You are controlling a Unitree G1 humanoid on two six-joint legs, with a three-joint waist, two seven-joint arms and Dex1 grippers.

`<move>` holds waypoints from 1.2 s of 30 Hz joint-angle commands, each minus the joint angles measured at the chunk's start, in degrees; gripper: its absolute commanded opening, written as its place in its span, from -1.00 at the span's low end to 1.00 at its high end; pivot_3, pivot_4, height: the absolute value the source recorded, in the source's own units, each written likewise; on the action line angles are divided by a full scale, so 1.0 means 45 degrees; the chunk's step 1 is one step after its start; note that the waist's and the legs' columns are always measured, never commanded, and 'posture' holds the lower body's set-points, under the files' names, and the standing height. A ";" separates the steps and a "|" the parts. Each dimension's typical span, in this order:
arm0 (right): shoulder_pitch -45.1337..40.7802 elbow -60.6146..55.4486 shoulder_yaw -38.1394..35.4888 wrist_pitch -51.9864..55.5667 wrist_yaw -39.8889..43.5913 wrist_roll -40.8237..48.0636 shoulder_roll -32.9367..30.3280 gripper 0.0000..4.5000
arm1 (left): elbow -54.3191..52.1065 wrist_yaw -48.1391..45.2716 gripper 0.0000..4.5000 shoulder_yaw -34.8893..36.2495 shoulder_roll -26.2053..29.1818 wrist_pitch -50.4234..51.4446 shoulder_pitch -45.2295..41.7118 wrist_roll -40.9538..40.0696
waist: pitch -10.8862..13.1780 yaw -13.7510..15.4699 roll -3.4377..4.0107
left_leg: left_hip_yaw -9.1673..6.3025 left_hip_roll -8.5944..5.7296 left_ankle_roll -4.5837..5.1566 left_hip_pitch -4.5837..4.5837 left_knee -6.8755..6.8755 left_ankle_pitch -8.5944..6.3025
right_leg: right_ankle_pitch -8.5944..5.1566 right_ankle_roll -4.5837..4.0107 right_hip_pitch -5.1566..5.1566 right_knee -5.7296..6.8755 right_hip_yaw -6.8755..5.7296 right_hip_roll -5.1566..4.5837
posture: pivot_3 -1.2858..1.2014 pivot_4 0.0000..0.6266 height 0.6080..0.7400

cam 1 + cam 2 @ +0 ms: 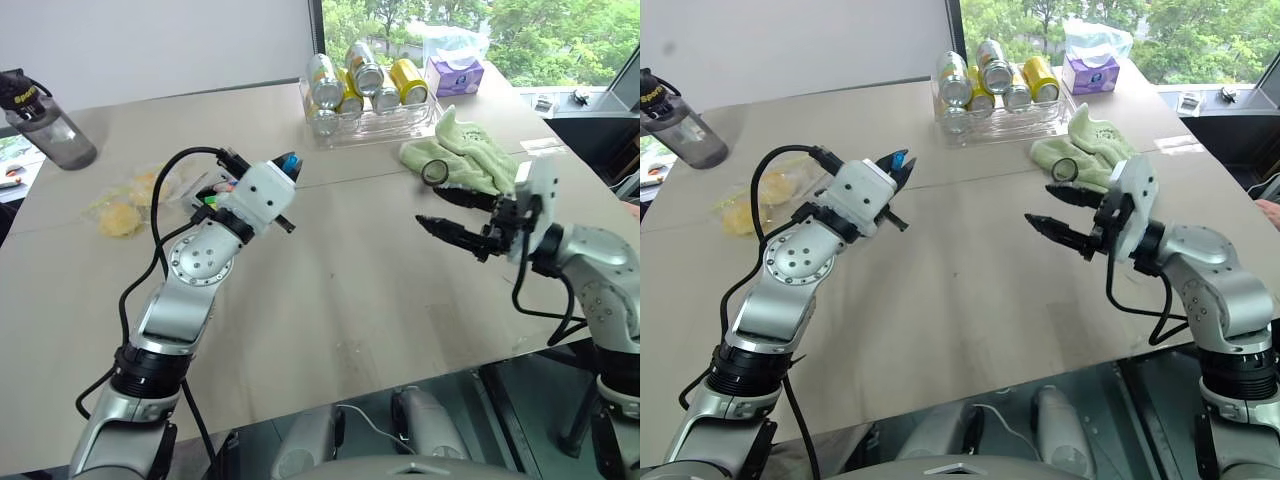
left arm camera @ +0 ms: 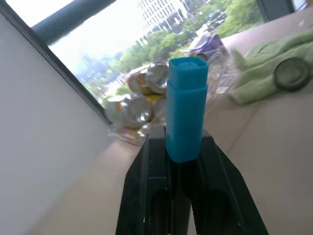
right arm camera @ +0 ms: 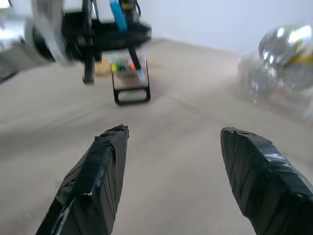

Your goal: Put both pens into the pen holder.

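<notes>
My left gripper [image 1: 287, 172] is shut on a pen, whose light-blue cap [image 2: 186, 107] sticks up between the black fingers. It is raised above the table, just in front of the pen holder [image 1: 214, 189], a small dark cup partly hidden behind it. The holder [image 3: 129, 78] stands on the table with colourful marker ends inside. My right gripper [image 1: 450, 215] hovers open over the table's right side, pointing towards the left gripper, with nothing between its fingers [image 3: 105, 161]. The other pen is out of view.
A clear tray of drink cans [image 1: 370, 100] stands at the back, a purple tissue pack [image 1: 455, 72] behind it. A green cloth [image 1: 465, 160] with a dark ring [image 1: 436, 172] lies by the right gripper. A water bottle [image 1: 50, 125] and snack bags [image 1: 130, 205] sit far left.
</notes>
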 commanded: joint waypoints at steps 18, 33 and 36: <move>-0.0513 0.0103 -0.0698 -0.0284 0.0599 0.1691 -0.0301 0.42 | 0.1309 0.0958 -1.00 0.0524 0.0810 -0.1956 0.0065 0.4730 | 0.0001 0.0122 0.0000 | -0.0027 -0.0006 0.0005 -0.0066 0.0012 -0.0002 | 0.0001 0.0002 -0.0044 0.0002 -0.0024 -0.0020 | 0.03 -0.52 0.99; -0.0337 0.0345 -0.0457 -0.0734 0.0654 0.1173 -0.0349 0.42 | 0.1926 0.0600 -1.00 0.1175 0.0757 -0.2210 0.0804 0.4499 | 0.0001 0.0103 0.0000 | -0.0026 -0.0007 0.0004 -0.0071 0.0020 -0.0001 | 0.0001 0.0002 -0.0050 0.0010 -0.0027 -0.0021 | 0.03 -0.52 0.99; -0.0367 0.0361 -0.0446 -0.0732 0.0661 0.1161 -0.0326 0.42 | 0.2086 0.0643 -1.00 0.1362 0.0764 -0.2174 0.0905 0.4437 | 0.0001 0.0088 0.0001 | -0.0026 -0.0006 0.0004 -0.0070 0.0020 -0.0001 | 0.0001 0.0002 -0.0051 0.0012 -0.0025 -0.0021 | 0.03 -0.52 0.99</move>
